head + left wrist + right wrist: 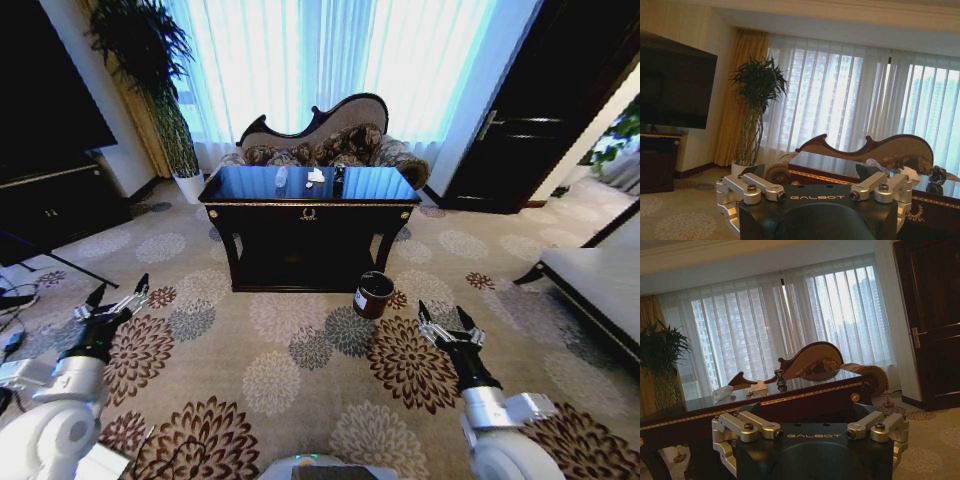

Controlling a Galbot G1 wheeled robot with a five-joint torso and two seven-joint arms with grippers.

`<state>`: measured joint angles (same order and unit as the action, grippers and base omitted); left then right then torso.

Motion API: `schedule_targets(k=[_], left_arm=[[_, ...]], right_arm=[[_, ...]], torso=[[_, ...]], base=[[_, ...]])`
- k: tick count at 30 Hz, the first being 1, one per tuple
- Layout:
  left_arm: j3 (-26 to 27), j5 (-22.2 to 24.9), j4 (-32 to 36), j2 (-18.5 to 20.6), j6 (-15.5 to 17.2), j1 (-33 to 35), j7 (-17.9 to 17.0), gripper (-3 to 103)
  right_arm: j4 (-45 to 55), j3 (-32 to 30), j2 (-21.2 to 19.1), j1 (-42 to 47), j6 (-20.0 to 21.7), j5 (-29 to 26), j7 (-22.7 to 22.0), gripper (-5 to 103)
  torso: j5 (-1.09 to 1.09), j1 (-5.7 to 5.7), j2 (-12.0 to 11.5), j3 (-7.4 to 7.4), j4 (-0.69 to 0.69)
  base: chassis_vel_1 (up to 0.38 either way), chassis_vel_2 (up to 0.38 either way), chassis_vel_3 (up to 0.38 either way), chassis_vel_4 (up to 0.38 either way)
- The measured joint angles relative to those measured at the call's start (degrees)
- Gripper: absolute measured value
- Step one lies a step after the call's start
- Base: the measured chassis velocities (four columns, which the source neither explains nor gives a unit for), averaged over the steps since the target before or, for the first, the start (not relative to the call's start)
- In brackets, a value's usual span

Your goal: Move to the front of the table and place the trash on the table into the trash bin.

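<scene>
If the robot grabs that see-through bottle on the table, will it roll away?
Probably, if nudged: the bottle lies on its side on the glossy table. It looks empty, so likely light, and thin enough to squash if squeezed hard.

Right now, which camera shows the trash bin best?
The head view: the trash bin stands whole on the carpet by the right front leg of the table, white label facing us. The wrist views catch the tabletop, not the bin.

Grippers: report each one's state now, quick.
Left end effector: open, holding nothing, high over the carpet.
Right end effector: open, holding nothing, high over the carpet.
</scene>
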<state>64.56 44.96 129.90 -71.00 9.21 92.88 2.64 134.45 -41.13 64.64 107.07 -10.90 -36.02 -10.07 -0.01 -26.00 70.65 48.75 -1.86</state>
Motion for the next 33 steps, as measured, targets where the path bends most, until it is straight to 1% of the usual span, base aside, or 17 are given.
schedule_targets(k=[7,10,11,15,16,21,22,24,25,26,27,28,29,30,31,33], left_arm=[[-0.10,-0.15,-0.02,-0.08,-0.01,0.00,-0.03,100],[-2.86,-3.49,-0.67,-1.66,-0.60,-0.10,-1.25,100],[-2.86,-3.49,-0.67,-1.66,-0.60,-0.10,-1.25,100],[-9.57,-11.66,-2.23,-5.52,-2.12,-0.34,-4.22,100],[-9.57,-11.66,-2.23,-5.52,-2.12,-0.34,-4.22,100],[-17.10,-20.76,-3.94,-9.84,-3.88,-0.59,-7.63,100],[-17.10,-20.76,-3.94,-9.84,-3.88,-0.59,-7.63,100],[-19.54,-23.64,-4.20,-11.32,-4.44,-0.57,-8.59,100],[-20.69,-25.63,-2.54,-12.18,-5.28,-0.23,-9.04,100],[-21.39,-27.48,-0.94,-12.72,-6.44,-0.12,-8.74,100],[-21.37,-28.29,-0.52,-12.79,-7.07,-0.11,-8.56,100],[-21.37,-28.29,-0.52,-12.79,-7.07,-0.11,-8.56,100],[-21.40,-29.38,-0.08,-12.83,-8.01,-0.11,-7.88,100],[-21.15,-30.06,0.42,-12.72,-8.88,-0.10,-7.30,100],[-21.07,-30.08,0.82,-12.58,-9.54,-0.09,-6.77,100],[-21.01,-30.08,0.92,-12.51,-9.98,-0.09,-6.49,100]], right_arm=[[0.00,0.27,0.32,-0.01,0.00,0.36,0.03,100],[-0.48,3.15,4.19,-0.11,0.00,4.33,0.76,100],[-0.48,3.15,4.19,-0.11,0.00,4.33,0.76,100],[-1.51,8.71,11.69,-0.33,-0.13,12.00,2.31,100],[-1.51,8.71,11.69,-0.33,-0.13,12.00,2.31,100],[-2.61,14.97,20.18,-0.63,-0.35,20.65,4.02,100],[-2.61,14.97,20.18,-0.63,-0.35,20.65,4.02,100],[-2.88,16.93,23.07,-0.71,-0.42,23.06,4.64,100],[-2.80,17.02,24.08,-0.72,-0.76,24.01,4.68,100],[-2.28,18.07,25.77,-0.78,-1.55,26.06,5.29,100],[-1.90,18.44,26.74,-0.84,-2.04,27.19,5.58,100],[-1.90,18.44,26.74,-0.84,-2.04,27.19,5.58,100],[-1.27,18.81,27.59,-0.85,-3.13,28.80,6.27,100],[-0.21,18.14,28.31,-0.70,-5.25,30.33,7.31,100],[0.21,17.99,28.45,-0.61,-6.32,31.13,7.84,100],[0.34,17.80,28.46,-0.56,-6.82,31.55,8.01,100]], torso=[[0.00,0.00,0.00,0.00,0.00],[0.00,0.00,0.00,0.00,-0.01],[0.00,0.00,0.00,0.00,-0.01],[0.00,0.00,0.00,0.00,-0.01],[0.00,0.00,0.00,0.00,-0.01],[-0.01,0.00,0.00,0.00,0.00],[-0.01,0.00,0.00,0.00,0.00],[0.00,0.00,0.00,0.00,-0.01],[-0.06,0.00,0.00,0.00,0.01],[0.02,0.00,0.00,0.00,-0.01],[0.06,0.00,0.00,0.00,0.00],[0.06,0.00,0.00,0.00,0.00],[0.05,0.00,0.00,0.00,-0.02],[-0.03,0.00,0.00,0.00,0.00],[-0.03,0.00,0.00,0.00,0.00],[-0.01,0.00,0.00,0.00,0.00]], base=[[0.000,0.000,0.000,0.000],[0.000,0.000,0.000,0.000],[0.000,0.000,0.000,0.000],[0.000,0.000,0.000,0.000],[0.000,0.000,0.000,0.000],[0.000,0.000,0.000,0.000],[0.000,0.000,0.000,0.000],[0.000,0.000,0.000,0.000],[0.000,0.000,0.000,0.000],[0.000,0.000,0.000,0.000],[0.000,0.000,0.000,0.000],[0.000,0.000,0.000,0.000],[0.000,0.000,0.000,0.000],[0.000,0.000,0.000,0.000],[0.000,0.000,0.000,0.000],[0.000,0.000,0.000,0.000]])
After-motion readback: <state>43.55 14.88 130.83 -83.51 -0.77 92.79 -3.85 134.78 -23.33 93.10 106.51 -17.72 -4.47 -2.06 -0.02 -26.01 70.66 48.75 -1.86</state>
